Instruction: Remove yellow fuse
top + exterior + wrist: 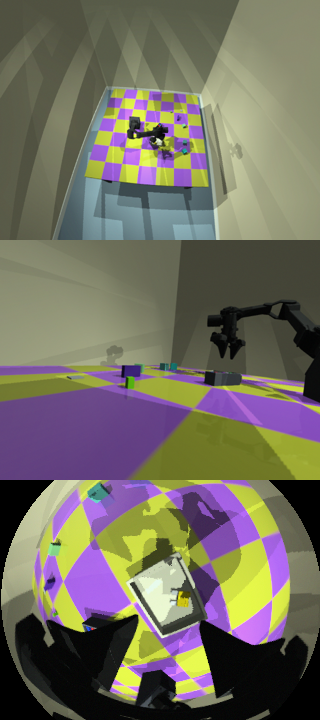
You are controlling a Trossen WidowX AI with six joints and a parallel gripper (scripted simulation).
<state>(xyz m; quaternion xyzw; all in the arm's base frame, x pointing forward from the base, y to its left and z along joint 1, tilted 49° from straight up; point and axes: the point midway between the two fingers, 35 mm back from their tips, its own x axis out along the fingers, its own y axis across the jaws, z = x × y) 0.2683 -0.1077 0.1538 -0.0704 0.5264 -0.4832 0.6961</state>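
The yellow fuse (pixel 183 599) lies on its side on the floor of the tray, near one wall, its two pale prongs pointing left in the wrist view. The white tray (pixel 159 584) (pixel 159 141) stands on the table; the fuse block hides it in the exterior view. My gripper (pixel 170 622) (pixel 227 358) is open and empty, its fingertips raised above the tray and apart from the fuse. The dark fuse block (pixel 223 379) stands beside the tray with other coloured fuses in it; in the wrist view my left finger partly covers it.
Beyond the block are a purple block (pixel 178 118) (pixel 131 371), a small green block (pixel 130 382), a flat grey piece (pixel 75 377) and a light green cube (pixel 183 126). Two teal cubes stand at the right, one (pixel 184 142) behind the other (pixel 184 151).
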